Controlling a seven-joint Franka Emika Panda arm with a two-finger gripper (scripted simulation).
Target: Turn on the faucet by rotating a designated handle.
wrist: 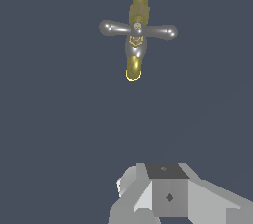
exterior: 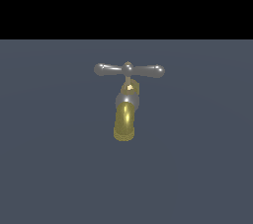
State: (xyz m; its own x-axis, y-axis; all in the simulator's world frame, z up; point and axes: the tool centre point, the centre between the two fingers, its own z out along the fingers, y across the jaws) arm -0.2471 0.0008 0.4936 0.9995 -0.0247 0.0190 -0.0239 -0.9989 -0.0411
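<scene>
**Arm well short of the tap, approach not yet made**

The small faucet (exterior: 126,107), with its glossy brass-yellow downward-curved spout and grey metal collar, stands just above the middle of the exterior view on a plain slate-grey surface (exterior: 49,168). Across its top lies the handle (exterior: 129,70), a slim shiny grey metal crossbar with bulbous ends and a brass nub at its centre, running roughly level from the exterior view's left to its right.

No arm appears in the exterior view. The wrist view shows the pale grey blocky gripper (wrist: 165,196) only in part, well apart from the faucet, and its fingertips lie out of frame, so whether they are spread or closed cannot be told.

The step in hand is likely the approach. To do it well, the arm should aim for one bulbous end of the crossbar (not the spout), where leverage is greatest, and push around the stem rather than across it. A glancing touch on the rounded, shiny end could slip off.
</scene>
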